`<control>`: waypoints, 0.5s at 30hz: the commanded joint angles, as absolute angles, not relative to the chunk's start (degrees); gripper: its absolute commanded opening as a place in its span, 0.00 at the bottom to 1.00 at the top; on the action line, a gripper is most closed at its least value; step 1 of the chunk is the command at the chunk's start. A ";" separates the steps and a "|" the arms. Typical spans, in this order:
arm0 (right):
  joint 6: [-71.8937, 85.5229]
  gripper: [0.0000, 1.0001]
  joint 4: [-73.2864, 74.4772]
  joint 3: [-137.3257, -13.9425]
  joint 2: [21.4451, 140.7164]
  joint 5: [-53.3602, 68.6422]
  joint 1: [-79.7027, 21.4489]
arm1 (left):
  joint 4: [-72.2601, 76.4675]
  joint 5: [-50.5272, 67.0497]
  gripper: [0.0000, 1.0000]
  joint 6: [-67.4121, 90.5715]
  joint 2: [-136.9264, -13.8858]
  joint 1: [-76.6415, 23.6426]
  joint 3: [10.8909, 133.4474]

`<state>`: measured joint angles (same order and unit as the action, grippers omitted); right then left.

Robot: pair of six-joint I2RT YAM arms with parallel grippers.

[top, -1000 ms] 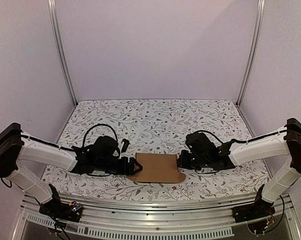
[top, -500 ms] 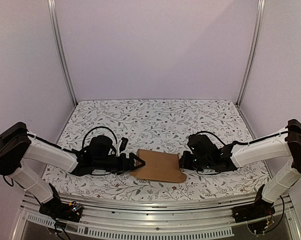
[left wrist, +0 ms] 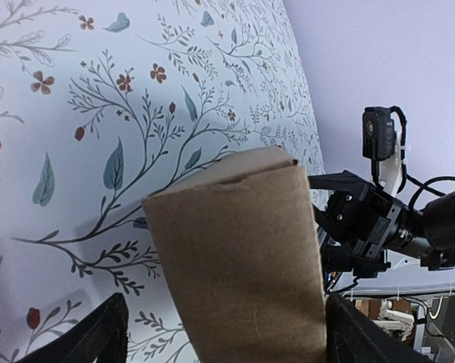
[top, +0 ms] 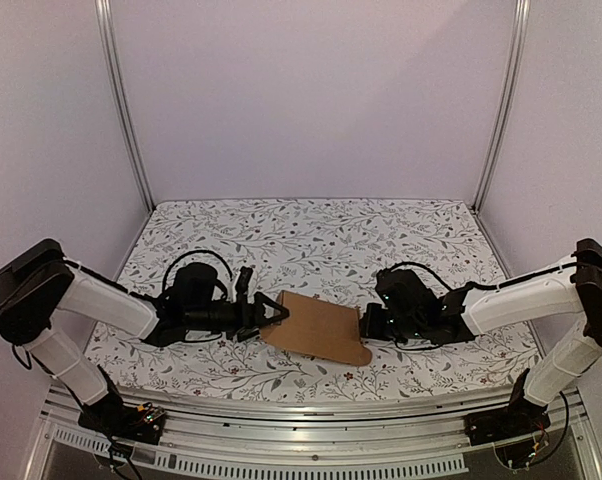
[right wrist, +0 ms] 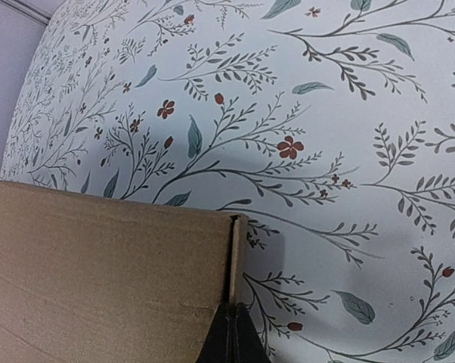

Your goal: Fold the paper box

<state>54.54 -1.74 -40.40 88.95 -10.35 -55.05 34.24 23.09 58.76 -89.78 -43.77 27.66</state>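
One paper box (top: 316, 328), plain brown cardboard, rests on the one floral table (top: 311, 235), near its front edge and between the two arms. The left fingers (top: 273, 313) stand wide, one on each side of the box's left end. The right fingers (right wrist: 229, 339) are closed tight, pinching the box's right edge.

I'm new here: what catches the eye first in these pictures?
A brown paper box sits on a flowery cloth, towards the front. Two arms reach in from either side: the left arm has its jaws wide at the box's left end, while the right arm seems to pinch its right edge.
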 commanded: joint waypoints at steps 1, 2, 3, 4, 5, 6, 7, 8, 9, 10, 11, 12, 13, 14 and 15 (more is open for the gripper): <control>52.79 0.00 2.88 -39.36 89.56 -10.24 -54.84 | 35.35 25.75 0.85 59.49 -91.68 -42.37 29.94; 52.75 0.00 2.95 -39.37 89.56 -10.27 -54.80 | 35.33 26.09 0.85 59.62 -91.98 -42.32 30.35; 52.62 0.00 2.95 -39.45 89.48 -10.35 -54.84 | 35.33 26.37 0.84 59.74 -92.30 -42.29 30.70; 52.53 0.00 2.91 -39.53 89.48 -10.43 -54.87 | 35.33 26.56 0.83 59.84 -92.55 -42.28 31.06; 52.35 0.00 2.90 -39.61 89.47 -10.50 -54.85 | 35.38 26.69 0.81 59.97 -92.79 -42.28 31.30; 52.31 0.00 2.92 -39.70 89.47 -10.54 -54.84 | 35.41 26.78 0.80 60.09 -92.93 -42.28 31.48; 52.18 0.00 2.98 -39.72 89.47 -10.55 -54.79 | 35.50 26.92 0.79 60.26 -93.05 -42.28 31.64; 52.09 0.00 2.99 -39.80 89.41 -10.62 -54.84 | 35.57 27.04 0.77 60.33 -93.14 -42.28 31.74; 52.04 0.00 3.10 -39.88 89.39 -10.70 -54.80 | 35.59 27.17 0.75 60.42 -93.23 -42.25 31.84; 51.96 0.00 3.10 -39.94 89.42 -10.72 -54.85 | 35.60 27.36 0.73 60.51 -93.31 -42.21 31.98; 51.86 0.00 3.16 -40.05 89.44 -10.76 -54.84 | 35.60 27.52 0.71 60.59 -93.50 -42.21 32.06; 51.71 0.00 3.27 -40.14 89.47 -10.86 -54.87 | 35.64 27.70 0.69 60.69 -93.56 -42.22 32.22; 51.62 0.00 3.36 -40.23 89.47 -10.89 -54.85 | 35.68 27.91 0.66 60.79 -93.72 -42.27 32.27; 51.55 0.00 3.34 -40.32 89.47 -10.97 -54.78 | 35.68 28.09 0.63 60.86 -93.82 -42.25 32.26; 51.44 0.00 3.36 -40.45 89.41 -11.00 -54.83 | 35.87 28.17 0.59 61.01 -93.90 -42.25 32.17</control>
<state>52.75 -1.30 -40.51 88.95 -10.48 -55.05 34.96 26.96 60.77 -92.55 -43.09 31.27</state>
